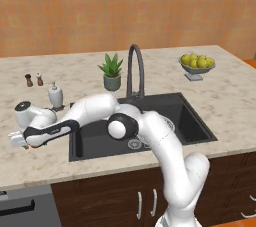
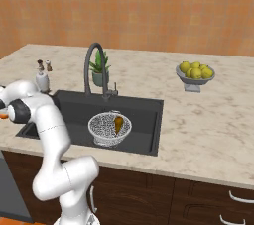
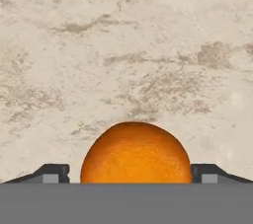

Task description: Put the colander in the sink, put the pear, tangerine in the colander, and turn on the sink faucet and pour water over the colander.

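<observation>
Bright orange, the tangerine (image 3: 136, 153) sits on the marble counter (image 3: 123, 45) right between the two dark fingertips (image 3: 52, 173) — the gripper (image 3: 129, 174) is spread wide, one finger on each side, neither pad clearly touching the fruit. Farther off, the colander (image 2: 109, 129) rests in the sink (image 2: 144, 115) with the pear (image 2: 118, 123) inside — under the faucet (image 2: 94, 70).
</observation>
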Available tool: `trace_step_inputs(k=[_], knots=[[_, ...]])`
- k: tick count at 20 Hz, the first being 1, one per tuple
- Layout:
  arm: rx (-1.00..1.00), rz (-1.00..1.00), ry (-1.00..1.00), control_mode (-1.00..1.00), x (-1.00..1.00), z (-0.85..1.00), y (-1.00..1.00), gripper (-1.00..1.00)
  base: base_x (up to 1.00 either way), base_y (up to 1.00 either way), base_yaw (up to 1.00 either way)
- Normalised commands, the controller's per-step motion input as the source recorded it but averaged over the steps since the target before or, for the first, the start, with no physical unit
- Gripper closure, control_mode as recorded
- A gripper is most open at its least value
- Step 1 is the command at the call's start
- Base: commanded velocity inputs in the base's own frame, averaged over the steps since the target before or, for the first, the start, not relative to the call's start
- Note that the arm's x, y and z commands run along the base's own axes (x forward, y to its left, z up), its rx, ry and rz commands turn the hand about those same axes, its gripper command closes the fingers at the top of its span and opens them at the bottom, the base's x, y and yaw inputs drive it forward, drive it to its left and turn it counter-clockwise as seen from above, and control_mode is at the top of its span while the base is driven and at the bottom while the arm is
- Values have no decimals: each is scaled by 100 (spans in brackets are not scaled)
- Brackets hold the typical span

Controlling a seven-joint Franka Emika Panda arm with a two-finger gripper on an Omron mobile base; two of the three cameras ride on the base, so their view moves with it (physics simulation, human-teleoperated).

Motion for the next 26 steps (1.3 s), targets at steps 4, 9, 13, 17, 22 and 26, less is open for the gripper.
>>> trace_step_inputs(k=[4,9,13,17,22,26], knots=[[-8,-6,-15,-100,-6,-30,-34,100,0,0,0],[-2,-28,-21,-100,-17,-4,-94,100,0,0,0],[0,-31,-11,-100,-24,19,-100,100,0,0,0],[0,-27,-8,-100,-13,74,-100,100,0,0,0],[2,-24,-3,-100,-3,100,-100,100,0,0,0],[8,-28,1,-100,-18,96,-100,100,0,0,0]])
